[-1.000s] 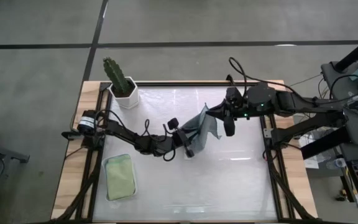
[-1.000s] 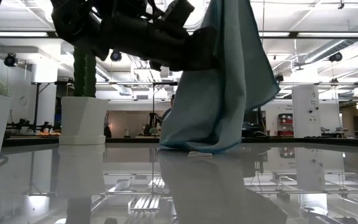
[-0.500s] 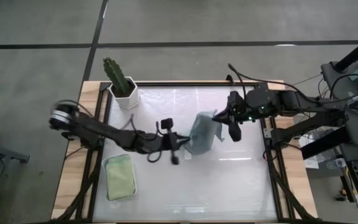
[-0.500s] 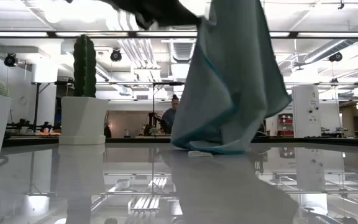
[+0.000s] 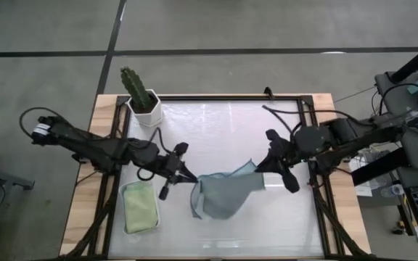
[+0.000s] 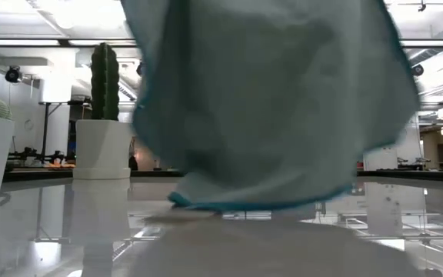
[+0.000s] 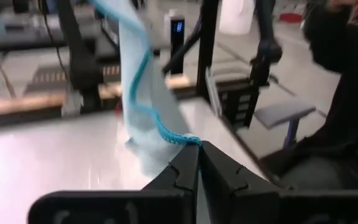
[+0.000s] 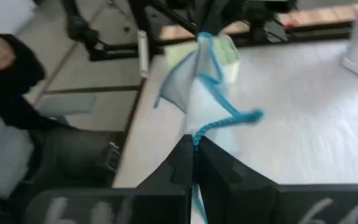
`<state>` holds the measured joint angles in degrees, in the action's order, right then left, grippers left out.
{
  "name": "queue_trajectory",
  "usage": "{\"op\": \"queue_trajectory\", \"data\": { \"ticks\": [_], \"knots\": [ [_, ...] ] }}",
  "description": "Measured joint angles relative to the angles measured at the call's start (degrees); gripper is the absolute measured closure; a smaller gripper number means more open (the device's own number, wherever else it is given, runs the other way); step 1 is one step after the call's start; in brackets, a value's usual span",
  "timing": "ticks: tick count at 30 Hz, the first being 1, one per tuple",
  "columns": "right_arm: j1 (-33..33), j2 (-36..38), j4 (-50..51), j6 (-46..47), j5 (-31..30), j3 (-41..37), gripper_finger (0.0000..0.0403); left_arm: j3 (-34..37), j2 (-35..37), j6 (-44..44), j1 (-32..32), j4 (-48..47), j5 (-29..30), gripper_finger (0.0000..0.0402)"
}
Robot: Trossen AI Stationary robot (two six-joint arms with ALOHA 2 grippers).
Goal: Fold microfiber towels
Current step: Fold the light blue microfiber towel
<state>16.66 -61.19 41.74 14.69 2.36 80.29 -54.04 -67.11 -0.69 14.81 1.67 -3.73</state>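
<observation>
A pale blue towel [image 5: 223, 194] with a teal stitched hem is stretched between my two grippers over the middle of the table. In the low view [image 6: 268, 108] it hangs wide, and its lower edge [image 6: 229, 203] is at the table top. My left gripper [image 5: 187, 177] is shut on its left end. My right gripper [image 5: 265, 169] is shut on its right end. A folded sage green towel [image 5: 140, 205] lies in the white tray [image 5: 127, 190] at the near left. The other towels are out of view. My left gripper pinches the towel's hemmed edge [image 7: 182, 139] between its two shut fingers, coming level from the table's left. The cloth hangs away from the fingers toward the other arm. One layer or several, I cannot tell. My right gripper pinches the towel's hemmed edge [image 8: 199, 135] between its two shut fingers, coming level from the table's right. The cloth spreads away from the fingertips and sags toward the table.
A cactus in a white pot [image 5: 145, 105] stands at the far left corner. The table's black frame rails [image 5: 312, 156] run along both sides. A person sits beyond the table in both wrist views [image 7: 347, 93].
Both grippers have moved toward the table's near edge and apart, the left one toward the left. The towel, bunched and hanging narrow a second ago, is now spread wide between them and lower over the table.
</observation>
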Motion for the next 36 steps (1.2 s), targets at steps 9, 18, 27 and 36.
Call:
{"op": "queue_trajectory", "data": {
  "ticks": [9,18,27,36],
  "knots": [
    [0.58,-0.11,4.94,5.33,-7.63,-9.58,0.0394,5.9,-9.69,-4.99,-2.38,1.68,4.13,0.0402],
    [-1.44,-0.42,12.96,11.82,-13.1,-18.16,0.0394,5.95,-19.06,-4.96,-11.43,2.15,4.92,0.0402],
    [-4.79,-0.44,12.84,12.53,-13.04,-23.66,0.0394,5.97,-21.13,-4.99,-17.26,1.84,4.19,0.0336],
    [-5.45,-0.42,12.38,12.48,-12.99,-24.88,0.0394,5.93,-20.06,-9.81,-16.27,-5.6,1.87,0.0228]
  ]
}}
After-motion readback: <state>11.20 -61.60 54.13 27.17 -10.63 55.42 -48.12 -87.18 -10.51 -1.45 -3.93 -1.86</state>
